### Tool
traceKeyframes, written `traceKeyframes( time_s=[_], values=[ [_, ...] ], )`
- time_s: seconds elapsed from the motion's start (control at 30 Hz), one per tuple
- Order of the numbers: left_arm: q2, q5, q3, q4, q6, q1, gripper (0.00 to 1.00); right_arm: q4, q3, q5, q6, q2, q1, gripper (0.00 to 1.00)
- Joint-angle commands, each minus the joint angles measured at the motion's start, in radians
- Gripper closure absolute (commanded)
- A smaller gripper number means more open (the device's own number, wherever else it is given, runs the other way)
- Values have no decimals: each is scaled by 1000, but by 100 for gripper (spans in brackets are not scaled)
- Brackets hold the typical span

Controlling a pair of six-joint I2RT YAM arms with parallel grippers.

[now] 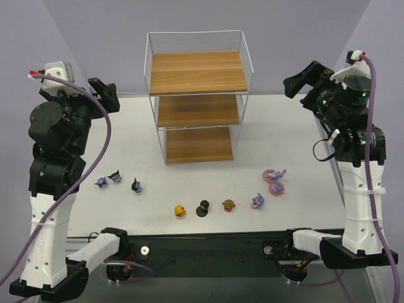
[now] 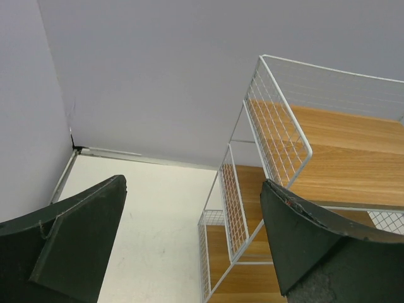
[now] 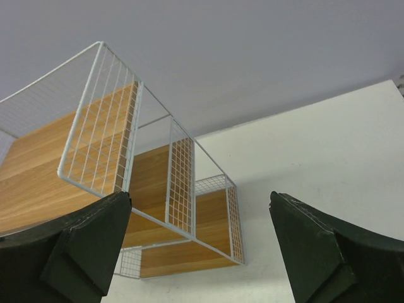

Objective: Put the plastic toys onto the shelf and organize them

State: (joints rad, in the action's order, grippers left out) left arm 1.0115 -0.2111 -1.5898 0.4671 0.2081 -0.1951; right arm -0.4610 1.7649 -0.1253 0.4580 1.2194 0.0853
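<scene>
Even, soft light; sharp, glare-free views.

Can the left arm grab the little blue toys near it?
Probably yes. The blue toys sit on bare table near the left arm, nothing blocks them, and its end effector is open.

White table (image 1: 284,126) meets a lavender wall (image 1: 189,16).

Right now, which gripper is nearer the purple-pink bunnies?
Right. The right gripper hovers high, just behind the purple-pink bunnies; the left gripper hovers high on the far side of the shelf.
</scene>
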Motion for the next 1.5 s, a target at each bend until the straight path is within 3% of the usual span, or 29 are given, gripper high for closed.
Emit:
traceKeyframes(
  time_s=[0.0, 0.27, 0.47, 0.73, 0.93, 1.13, 1.3, 1.47],
  values=[
    [19, 24, -9, 53, 13, 5, 3, -45, -36, 58, 45, -52, -10, 1],
    [26, 72, 117, 241, 83, 5, 3, -206, -146, 55, 91, -102, -13, 4],
    [-160, 131, 364, 228, 152, 5, 3, -317, -315, 52, 148, -179, -13, 5],
    [-267, 87, 507, 199, 194, -46, 3, -383, -527, 4, 169, -261, 53, 10],
    [-214, 142, 563, 174, 218, -61, 3, -340, -674, 122, 255, -330, 333, 8],
    [-185, 174, 617, 156, 299, -78, 3, -258, -812, 386, 378, -380, 712, 7],
    [-146, 235, 623, 150, 333, -98, 3, -261, -805, 654, 566, -258, 1054, 5],
    [-119, 266, 610, 148, 333, -127, 3, -321, -750, 754, 780, -35, 1160, 7]
  ],
)
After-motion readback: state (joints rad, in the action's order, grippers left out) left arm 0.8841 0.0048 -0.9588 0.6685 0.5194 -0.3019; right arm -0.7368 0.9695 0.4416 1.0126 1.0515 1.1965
